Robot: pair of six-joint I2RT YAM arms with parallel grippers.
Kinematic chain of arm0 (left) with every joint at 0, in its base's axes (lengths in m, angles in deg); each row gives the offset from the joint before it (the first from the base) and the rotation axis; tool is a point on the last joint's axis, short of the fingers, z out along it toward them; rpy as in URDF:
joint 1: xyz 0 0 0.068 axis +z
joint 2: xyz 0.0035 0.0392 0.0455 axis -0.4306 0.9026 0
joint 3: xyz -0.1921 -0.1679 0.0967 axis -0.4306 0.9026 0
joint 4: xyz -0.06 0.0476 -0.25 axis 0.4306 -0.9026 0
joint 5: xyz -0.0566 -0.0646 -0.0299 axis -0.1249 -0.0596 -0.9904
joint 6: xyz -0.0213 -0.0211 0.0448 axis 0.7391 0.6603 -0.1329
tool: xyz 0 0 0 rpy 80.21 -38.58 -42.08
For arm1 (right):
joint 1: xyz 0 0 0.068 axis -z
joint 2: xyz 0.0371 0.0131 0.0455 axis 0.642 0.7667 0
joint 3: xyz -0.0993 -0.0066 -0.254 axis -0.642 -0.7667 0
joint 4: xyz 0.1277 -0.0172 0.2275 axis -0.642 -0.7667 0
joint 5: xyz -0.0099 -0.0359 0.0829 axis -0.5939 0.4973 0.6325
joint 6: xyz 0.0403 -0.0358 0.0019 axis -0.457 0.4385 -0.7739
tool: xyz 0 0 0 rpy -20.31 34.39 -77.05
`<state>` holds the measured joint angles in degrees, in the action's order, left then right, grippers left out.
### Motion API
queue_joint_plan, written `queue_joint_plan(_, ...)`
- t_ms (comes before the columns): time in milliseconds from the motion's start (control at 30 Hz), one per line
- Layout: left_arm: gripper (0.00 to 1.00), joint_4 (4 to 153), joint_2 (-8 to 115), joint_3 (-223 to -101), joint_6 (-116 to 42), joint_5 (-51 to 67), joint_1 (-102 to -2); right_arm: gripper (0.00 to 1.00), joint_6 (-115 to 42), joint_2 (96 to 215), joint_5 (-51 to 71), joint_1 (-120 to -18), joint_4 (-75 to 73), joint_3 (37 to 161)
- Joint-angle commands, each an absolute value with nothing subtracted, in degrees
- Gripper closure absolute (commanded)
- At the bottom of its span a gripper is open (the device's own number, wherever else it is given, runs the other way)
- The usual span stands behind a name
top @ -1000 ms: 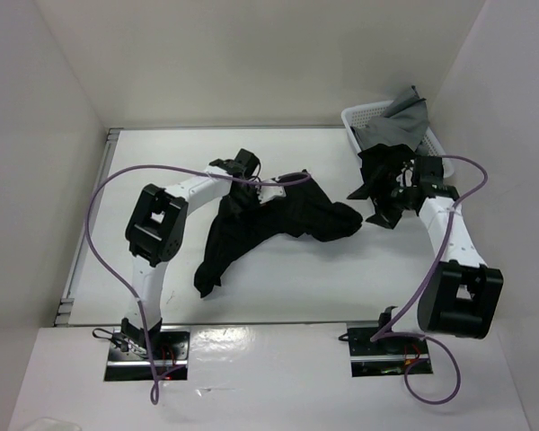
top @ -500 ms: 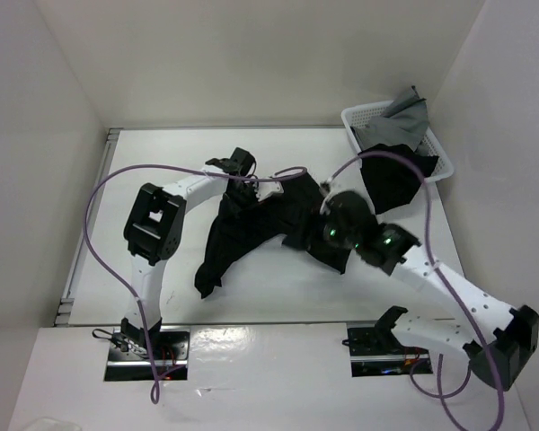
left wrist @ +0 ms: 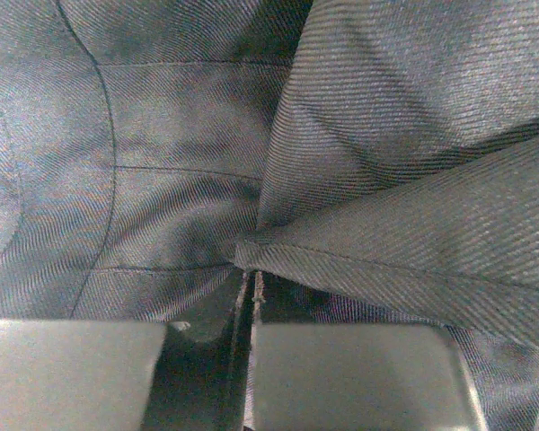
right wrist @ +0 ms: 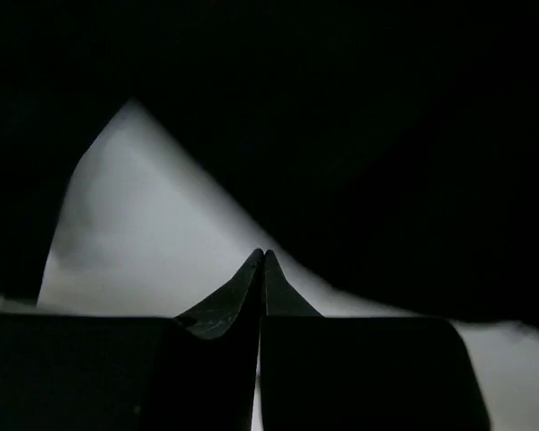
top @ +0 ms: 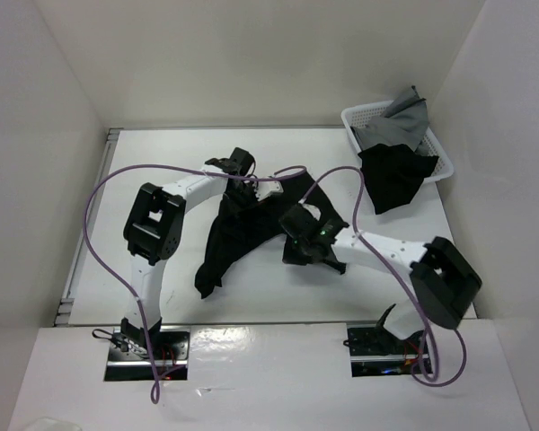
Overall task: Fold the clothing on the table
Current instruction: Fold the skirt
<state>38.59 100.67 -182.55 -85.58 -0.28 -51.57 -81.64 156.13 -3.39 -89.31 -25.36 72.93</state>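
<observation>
- I saw the black skirt [top: 238, 229] lying rumpled around the middle of the table [top: 278, 296], one long tail trailing toward the near left and a bunched part on the right.
- The left gripper [top: 275, 189] sat at the skirt's far edge. On the left wrist view its fingers [left wrist: 72, 373] were pressed together with a stitched fold of the skirt [left wrist: 162, 180] running down between them, so I read it as clamped on the cloth.
- The right gripper [top: 298, 235] was down on the bunched right part of the skirt, the arm reaching in from the near right.
- On the right wrist view that gripper [right wrist: 262, 260] had its jaws fully together, tips meeting in a point over a patch of white table [right wrist: 117, 242], with dark cloth all round. I could not tell whether any fabric was caught between them.
- In the far right corner stood a white basket [top: 352, 117] holding a grey cloth [top: 404, 115]. Another black garment [top: 391, 175] hung over its near rim onto the table, apart from the skirt.
</observation>
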Motion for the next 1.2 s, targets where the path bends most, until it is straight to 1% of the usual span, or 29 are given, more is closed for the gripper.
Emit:
queue_joint_plan(0,1.00,36.18,101.82,-180.99,-84.38,-2.95,-51.78,1.00,-83.41,161.81,-10.89,-82.85,-27.59,76.53)
queue_joint_plan(67,1.00,36.18,101.03,-180.46,-84.38,-2.34,-51.78,1.00,-83.94,160.87,-14.23,-81.00,-28.58,77.06)
queue_joint_plan(100,1.00,36.18,101.03,-179.94,-84.90,-2.33,-51.78,1.00,-83.94,159.47,-18.94,-80.99,-28.58,77.07)
queue_joint_plan(133,1.00,36.70,100.42,-178.98,-84.91,-1.72,-51.78,1.00,-83.94,156.15,-21.17,-80.99,-28.58,77.07)
queue_joint_plan(200,1.00,37.76,99.71,-177.22,-85.61,-0.67,-52.30,1.00,-84.56,153.40,-26.17,-79.68,-28.58,78.91)
queue_joint_plan(267,1.00,37.76,98.57,-176.07,-86.23,0.12,-53.09,1.00,-81.42,152.69,-25.50,-75.75,-26.31,80.22)
queue_joint_plan(333,1.00,38.29,98.04,-175.55,-87.54,0.13,-53.80,1.00,-78.07,157.58,-22.25,-72.92,-24.02,82.24)
queue_joint_plan(467,0.99,37.06,97.51,-175.54,-87.54,-2.59,-54.33,1.00,-75.34,166.30,-22.77,-71.15,-22.17,86.46)
queue_joint_plan(533,0.96,36.53,97.51,-176.06,-86.50,-3.21,-54.33,1.00,-75.33,168.32,-22.24,-70.36,-22.86,89.62)
queue_joint_plan(567,0.88,36.53,97.51,-176.07,-86.49,-3.73,-54.33,1.00,-74.81,168.33,-22.24,-70.35,-22.87,90.24)
queue_joint_plan(600,0.76,36.53,96.90,-176.07,-85.01,-3.74,-54.33,1.00,-74.19,167.38,-22.24,-70.35,-22.87,90.25)
queue_joint_plan(633,0.61,36.53,95.94,-176.07,-84.47,-4.52,-53.63,1.00,-73.58,166.23,-22.24,-70.35,-22.87,90.86)
queue_joint_plan(667,0.52,36.01,95.06,-176.07,-83.95,-5.40,-53.11,1.00,-73.05,163.44,-22.24,-70.35,-22.87,90.86)
queue_joint_plan(700,0.46,36.01,93.92,-176.07,-83.24,-7.85,-52.58,1.00,-72.52,161.84,-21.72,-69.75,-23.74,90.86)
queue_joint_plan(733,0.36,36.01,90.86,-176.07,-82.54,-9.17,-51.79,0.88,-72.52,160.09,-21.02,-69.22,-24.88,89.91)
queue_joint_plan(767,0.34,36.01,89.00,-175.55,-82.01,-10.41,-51.78,0.79,-72.52,156.24,-20.06,-68.52,-24.89,88.85)
queue_joint_plan(800,0.32,35.31,84.63,-175.54,-82.01,-11.20,-51.78,0.72,-71.99,154.38,-18.31,-65.99,-24.89,87.36)
queue_joint_plan(833,0.30,34.61,82.24,-175.54,-82.01,-11.21,-52.74,0.67,-71.99,152.88,-16.11,-64.22,-24.89,83.96)
queue_joint_plan(867,0.27,33.21,79.87,-175.02,-82.88,-11.21,-55.19,0.59,-71.29,151.73,-11.22,-62.55,-23.24,82.27)
queue_joint_plan(900,0.25,32.50,75.58,-175.01,-82.89,-11.73,-56.43,0.57,-70.15,151.03,-8.91,-59.84,-22.44,79.82)
queue_joint_plan(967,0.21,28.74,72.39,-175.54,-84.72,-13.83,-59.24,0.54,-69.35,151.89,-4.78,-59.10,-19.90,79.00)
queue_joint_plan(1000,0.21,27.32,70.98,-176.15,-85.25,-15.67,-59.25,0.52,-68.48,154.16,-3.62,-59.10,-19.19,79.00)
queue_joint_plan(1100,0.21,25.37,71.75,-176.16,-84.22,-16.92,-58.21,0.49,-67.95,160.83,-0.10,-59.10,-17.68,81.53)
queue_joint_plan(1167,0.21,30.78,73.07,-173.62,-78.97,-13.95,-56.10,0.49,-67.95,164.01,0.43,-59.10,-16.02,82.95)
